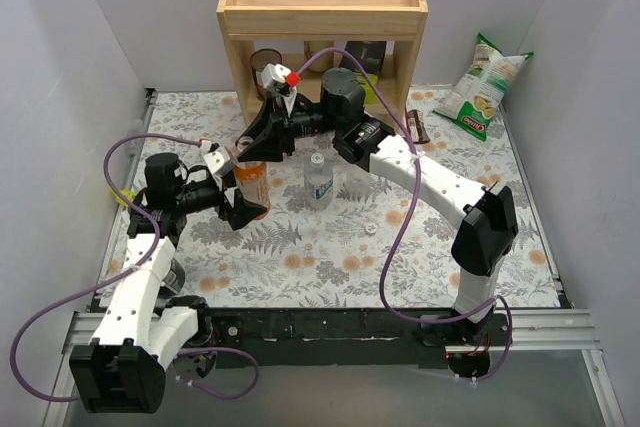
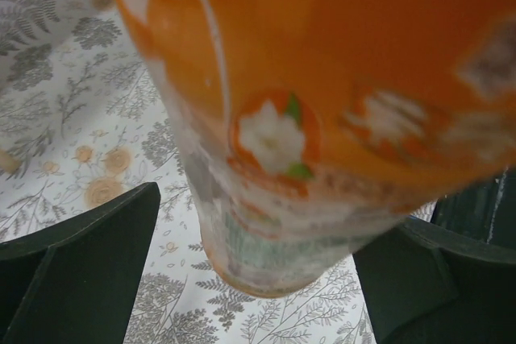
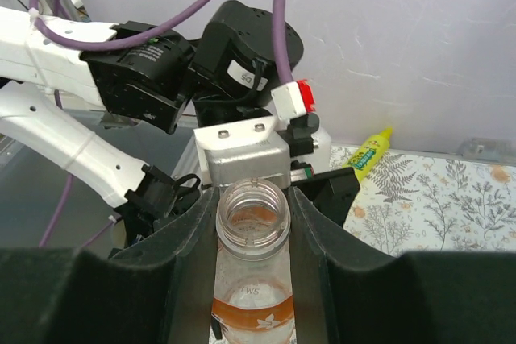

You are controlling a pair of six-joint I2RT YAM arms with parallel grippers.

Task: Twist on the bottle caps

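The orange-liquid bottle [image 1: 255,182] is held uncapped in the air above the table's left centre. My right gripper [image 1: 262,147] is shut on its neck just below the open threaded mouth [image 3: 254,213]. My left gripper [image 1: 240,190] is open around the bottle's lower body [image 2: 322,78]. Its left finger [image 2: 89,255] stands clear of the bottle and its right finger [image 2: 439,279] is close beside it. A clear bottle with a blue-and-white label [image 1: 319,179] stands just right of the orange one. A small white cap [image 1: 371,229] lies on the cloth. The blue and red caps and the plain bottle are out of view.
A wooden shelf [image 1: 322,7] stands at the back with a brown tin can [image 1: 265,59] under it. A chips bag [image 1: 485,87] leans at the back right. A yellow nozzle [image 3: 367,153] shows beyond the left arm. The floral cloth [image 1: 420,247] covers the table.
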